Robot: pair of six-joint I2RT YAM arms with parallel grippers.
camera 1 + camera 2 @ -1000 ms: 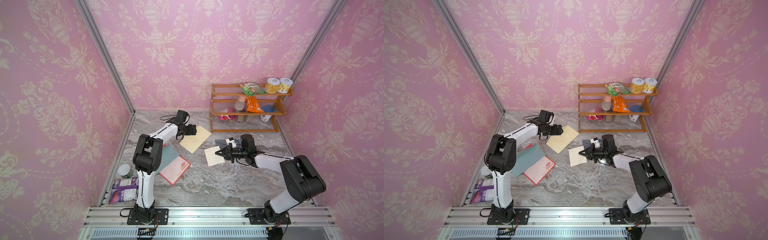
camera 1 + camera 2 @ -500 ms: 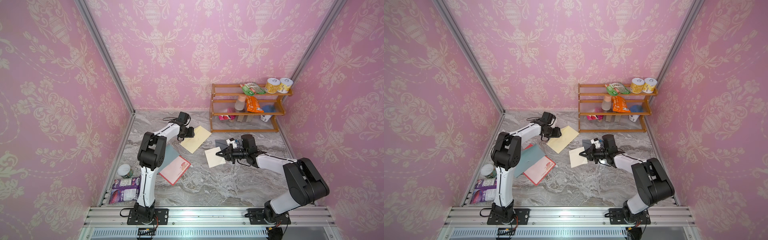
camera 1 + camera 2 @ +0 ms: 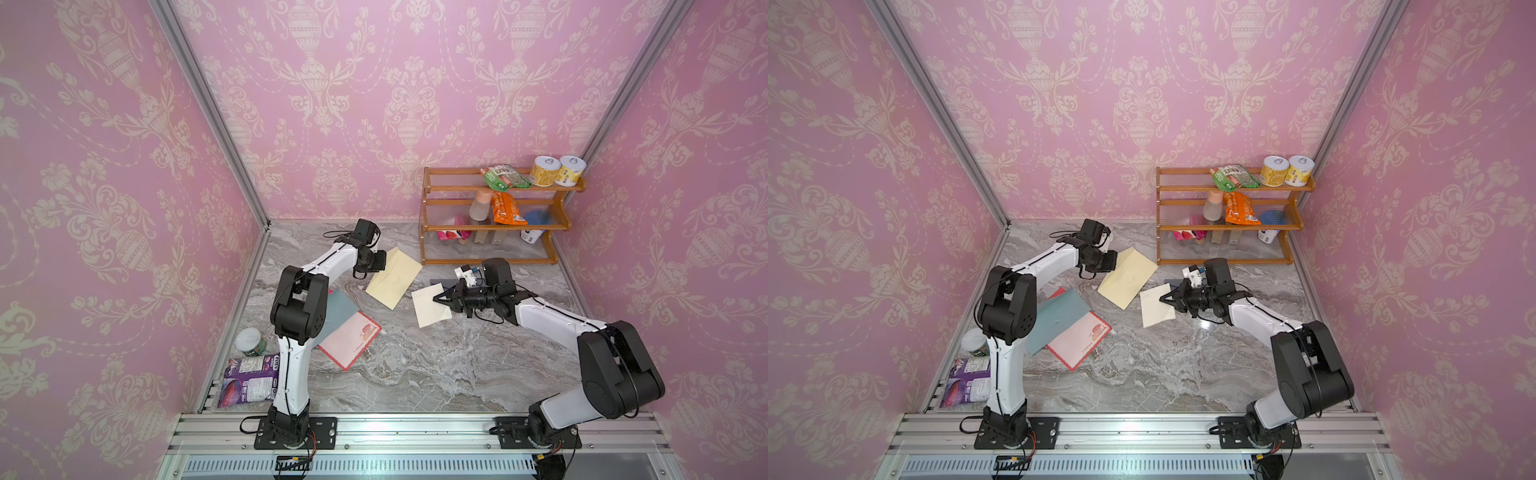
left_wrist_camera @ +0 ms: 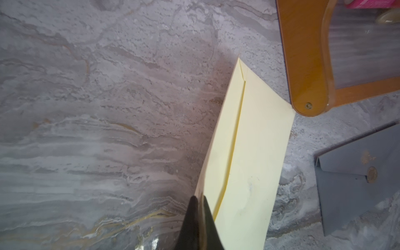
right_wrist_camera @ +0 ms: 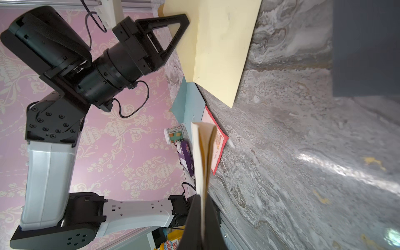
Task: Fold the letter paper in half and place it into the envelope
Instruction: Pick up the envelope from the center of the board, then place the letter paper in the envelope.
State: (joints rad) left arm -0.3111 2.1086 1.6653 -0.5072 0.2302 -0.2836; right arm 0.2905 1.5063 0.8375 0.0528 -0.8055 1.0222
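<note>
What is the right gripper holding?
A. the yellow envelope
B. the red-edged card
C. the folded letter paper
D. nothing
C: in the right wrist view, the right gripper is shut on the folded letter paper, both layers pinched between its jaws.

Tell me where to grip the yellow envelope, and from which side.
Grip the envelope by its narrow flap, near the middle, coming from the long edge away from the shelf. That flap lifts slightly off the flat body, giving fingers an edge; the left gripper is shut there.
</note>
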